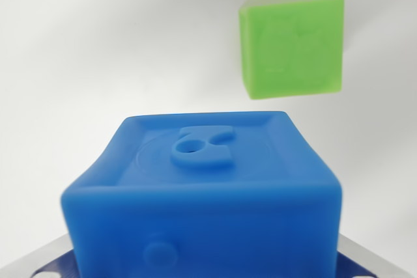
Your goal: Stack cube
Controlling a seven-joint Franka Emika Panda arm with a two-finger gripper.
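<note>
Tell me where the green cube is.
In the wrist view, the green cube sits upper right on the white surface, beyond and apart from the blue cube.

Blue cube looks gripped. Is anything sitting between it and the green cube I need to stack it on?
Nothing visible. The soft blue rubber cube fills the foreground between metal fingertips, and only bare white surface separates it from the green rubber cube towards the wrist view's upper right.
</note>
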